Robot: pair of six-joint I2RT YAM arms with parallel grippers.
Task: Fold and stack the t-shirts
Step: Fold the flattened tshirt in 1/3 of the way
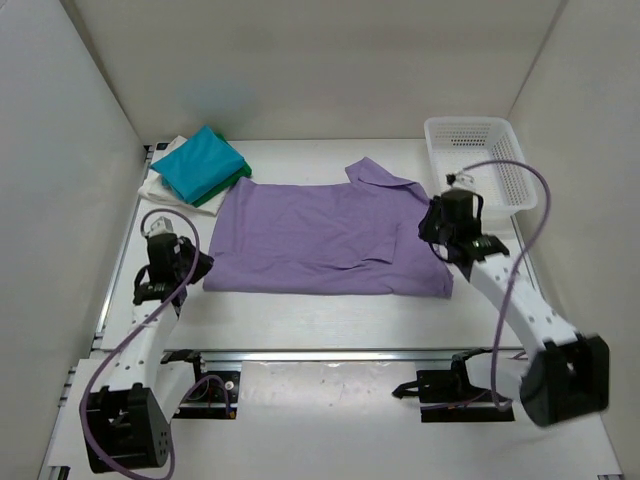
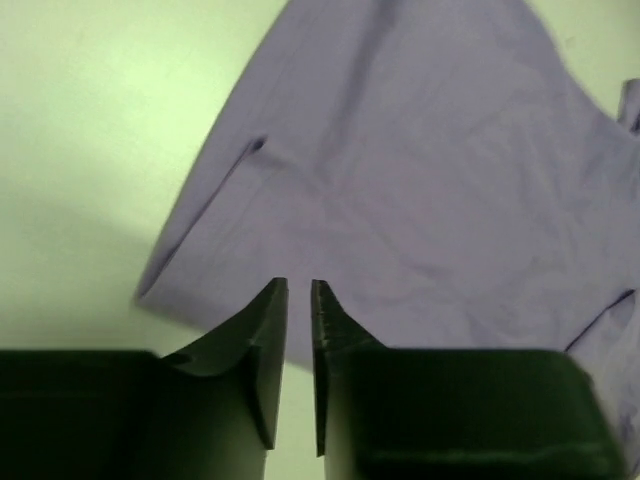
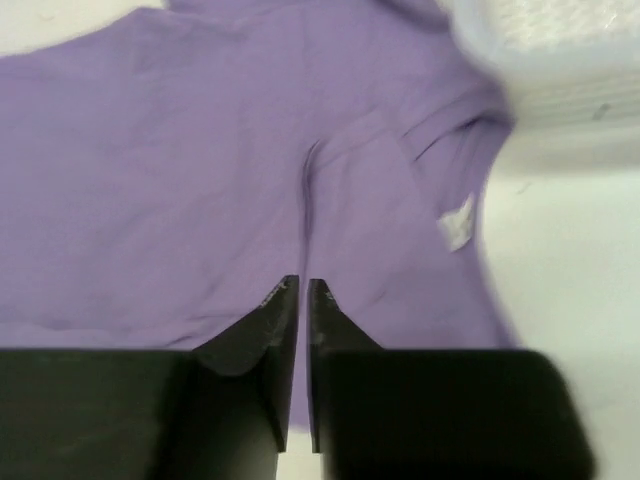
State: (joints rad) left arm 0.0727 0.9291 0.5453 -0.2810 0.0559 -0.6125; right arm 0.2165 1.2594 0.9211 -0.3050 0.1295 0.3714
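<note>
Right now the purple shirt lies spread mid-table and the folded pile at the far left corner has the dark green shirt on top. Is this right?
Not quite: in the top external view the teal shirt lies on top, the dark green shirt under it. The purple shirt is spread mid-table, as you say.

You're looking at a left arm [image 1: 150, 335] and a right arm [image 1: 525, 310] with white link shells, black joint housings and a chunky black motor block at each base. Each one trails a lavender cable, looped at the left wrist [image 1: 150, 213] and arcing wide off the right [image 1: 543, 195]. On your wrist cams, left gripper [image 2: 299, 290] and right gripper [image 3: 303, 285] show near-black wedge-tipped fingers on blocky square bodies, and the left pair reads greenish.
</note>
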